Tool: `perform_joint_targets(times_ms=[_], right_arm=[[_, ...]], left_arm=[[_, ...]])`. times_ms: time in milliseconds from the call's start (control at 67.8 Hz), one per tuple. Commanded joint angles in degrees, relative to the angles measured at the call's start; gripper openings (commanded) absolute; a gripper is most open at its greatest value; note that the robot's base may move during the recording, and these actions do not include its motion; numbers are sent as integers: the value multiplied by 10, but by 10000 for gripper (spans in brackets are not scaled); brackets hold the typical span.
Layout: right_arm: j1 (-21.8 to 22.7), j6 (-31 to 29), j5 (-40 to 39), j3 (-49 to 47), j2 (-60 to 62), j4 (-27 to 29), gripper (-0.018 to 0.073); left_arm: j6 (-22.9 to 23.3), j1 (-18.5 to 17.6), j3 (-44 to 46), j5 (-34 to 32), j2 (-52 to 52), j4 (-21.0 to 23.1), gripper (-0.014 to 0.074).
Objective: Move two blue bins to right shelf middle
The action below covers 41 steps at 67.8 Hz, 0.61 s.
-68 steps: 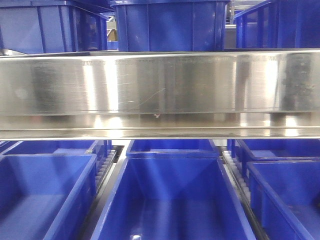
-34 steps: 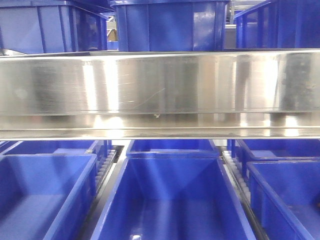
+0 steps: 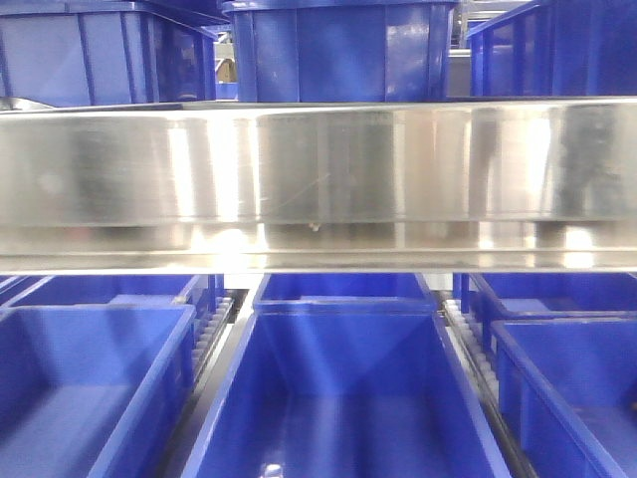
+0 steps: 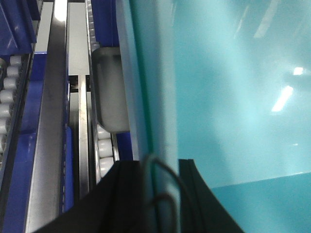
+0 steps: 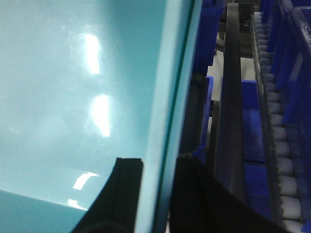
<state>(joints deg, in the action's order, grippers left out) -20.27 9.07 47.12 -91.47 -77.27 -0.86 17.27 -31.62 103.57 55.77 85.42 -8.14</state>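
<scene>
Since half a second ago, the steel front rail (image 3: pixel 318 179) sits slightly higher in the front view, and its small screw (image 3: pixel 316 225) has shifted up and a touch right with it. Dark blue tubs (image 3: pixel 338 50) stand on the level above the rail. More open tubs lie below it, with roller tracks (image 3: pixel 214 334) between them.

At the left wrist, the pale blue bin (image 4: pixel 233 97) fills the right side of the frame, its inside facing the camera. The left gripper (image 4: pixel 160 170) straddles the bin's wall, one black finger (image 4: pixel 116 204) outside and one inside, pressed onto the rim. The wall shows layered edges, possibly two nested bins, though I cannot tell for sure. Just beside the wall run white rollers (image 4: pixel 104 145) and a steel channel (image 4: pixel 48 121).

At the right wrist, the same pale blue plastic fills the left side of the frame. The right gripper (image 5: pixel 158 174) pinches the wall in the same way, with a black finger on each side of the rim. A dark rail (image 5: pixel 231 97) and a row of rollers (image 5: pixel 277 136) run alongside the bin, well to its right.
</scene>
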Motion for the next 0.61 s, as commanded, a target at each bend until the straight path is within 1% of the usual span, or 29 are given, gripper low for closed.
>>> perform_joint_targets(times_ms=[0,177,339,590], right_arm=[[-1,-9,-44,-10,8,-5,-154],[-1,-9,-68,-10,2,-5,-154],[-1,-9,-96,-10,-5,-5,-154],[-1,-9,-100,-10,-5,-5,-154]], left_arm=[[-5,-1,11,-62,-16,-1,-111],[-5,-1,11,-62,-15,-18,-111],[-5,-1,11,-62,-15,-18,-111],[-5,-1,11,-62,-15,-18,-111]])
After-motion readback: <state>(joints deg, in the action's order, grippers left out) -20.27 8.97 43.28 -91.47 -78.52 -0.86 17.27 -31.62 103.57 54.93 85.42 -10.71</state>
